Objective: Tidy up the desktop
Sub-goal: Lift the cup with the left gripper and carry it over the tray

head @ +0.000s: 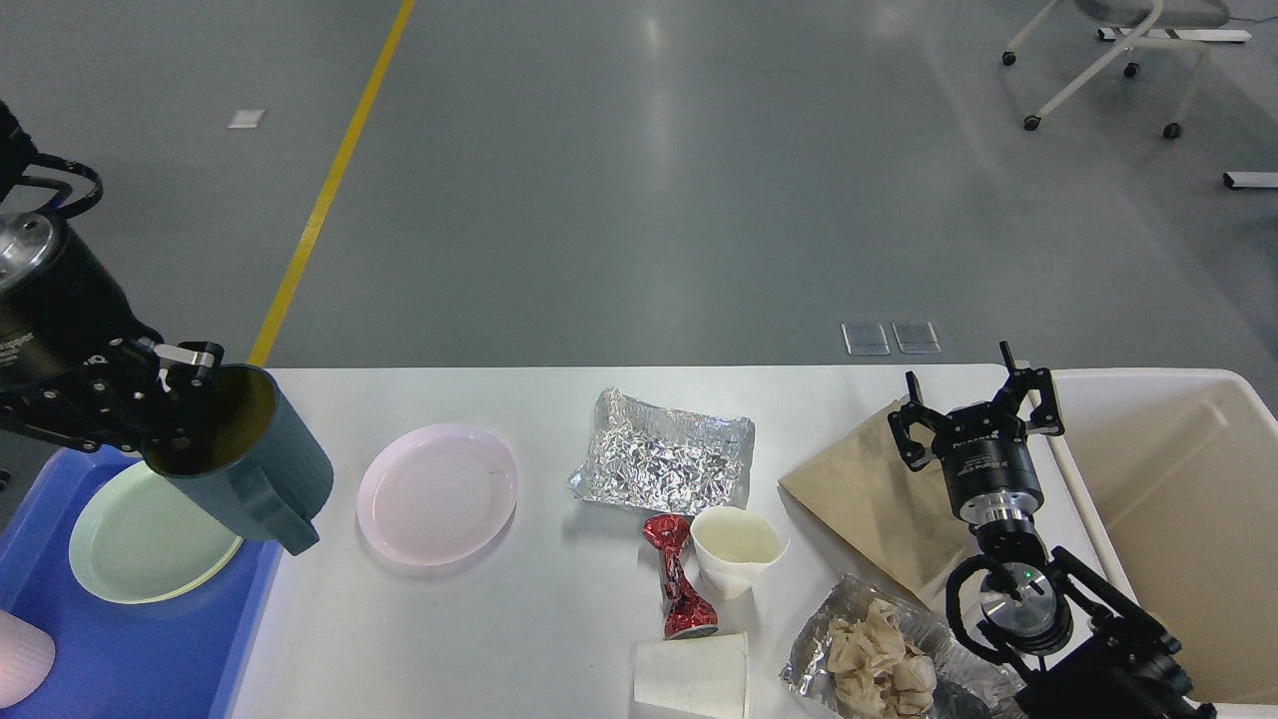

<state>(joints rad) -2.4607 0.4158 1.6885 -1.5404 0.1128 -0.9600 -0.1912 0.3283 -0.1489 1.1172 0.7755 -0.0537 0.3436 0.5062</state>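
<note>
The white desktop [519,639] fills the lower half of the head view. My left gripper [175,399] is shut on the rim of a dark teal mug [250,464], held tilted in the air above the right edge of the blue tray [130,649] and the green plate [140,539] in it. My right gripper [973,404] stands open, fingers up, over a tan paper sheet [869,499] beside the cream bin [1188,519]. Loose on the desktop are a pink plate [437,492], crumpled foil [664,461], a red wrapper [677,577] and two paper cups [737,549].
A foil tray of crumpled tissue [879,664] lies at the front right, next to my right arm. A white paper cup [694,676] lies on its side at the front edge. A pink object [20,654] sits in the tray's near left corner. Grey floor lies beyond the table.
</note>
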